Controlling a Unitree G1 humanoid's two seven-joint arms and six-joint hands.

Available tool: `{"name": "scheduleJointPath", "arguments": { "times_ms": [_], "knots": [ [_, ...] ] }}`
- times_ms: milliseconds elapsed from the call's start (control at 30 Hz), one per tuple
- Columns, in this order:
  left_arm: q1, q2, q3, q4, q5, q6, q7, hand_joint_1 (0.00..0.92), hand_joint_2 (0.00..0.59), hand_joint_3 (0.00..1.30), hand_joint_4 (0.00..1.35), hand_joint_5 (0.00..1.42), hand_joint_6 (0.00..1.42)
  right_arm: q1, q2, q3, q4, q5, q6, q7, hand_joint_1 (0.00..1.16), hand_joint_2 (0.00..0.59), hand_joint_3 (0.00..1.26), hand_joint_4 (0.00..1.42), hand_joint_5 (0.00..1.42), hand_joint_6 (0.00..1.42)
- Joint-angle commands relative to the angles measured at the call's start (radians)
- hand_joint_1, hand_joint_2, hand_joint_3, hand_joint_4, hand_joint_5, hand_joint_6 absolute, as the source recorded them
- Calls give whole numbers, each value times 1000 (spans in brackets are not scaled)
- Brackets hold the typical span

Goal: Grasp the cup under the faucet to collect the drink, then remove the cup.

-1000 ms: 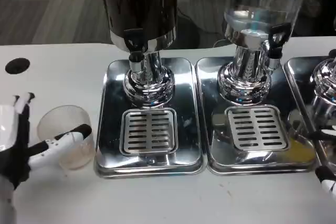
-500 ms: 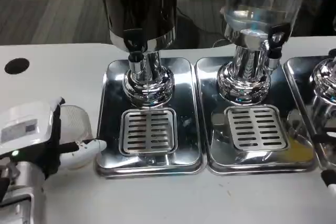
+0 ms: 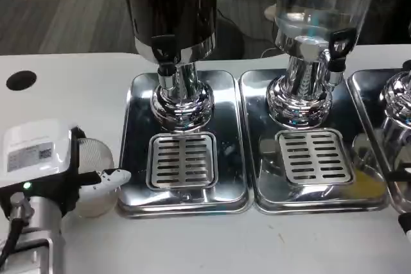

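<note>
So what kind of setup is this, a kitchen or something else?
Likely a drink-dispensing station in an office or lab, not a kitchen: beverage dispensers stand on chrome drip trays on a white table, and carpeted floor lies behind.

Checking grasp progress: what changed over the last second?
The left hand turned its white back up and closed in around the clear cup left of the dark dispenser's tray; it now looks held, though contact is partly hidden. The right hand slid toward the frame edge. The cup shifted slightly; trays and dispensers stayed put.
</note>
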Motion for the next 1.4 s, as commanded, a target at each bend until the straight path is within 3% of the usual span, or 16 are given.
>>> {"name": "scheduleJointPath", "arguments": {
  "times_ms": [33,700,1400],
  "knots": [
    [18,-2,-8,13,-10,-3,44,280,87,439,506,763,871,2,-5,8,3,4,-18,8,505,367,287,157,109,0],
    [55,-12,16,-17,-89,-6,167,301,108,506,588,879,990,15,-4,25,3,0,-24,12,496,362,294,155,97,0],
    [102,-34,96,-141,-212,-17,174,301,111,544,613,909,1042,19,-2,45,8,-8,-36,11,494,361,285,152,96,0]
  ]
}}
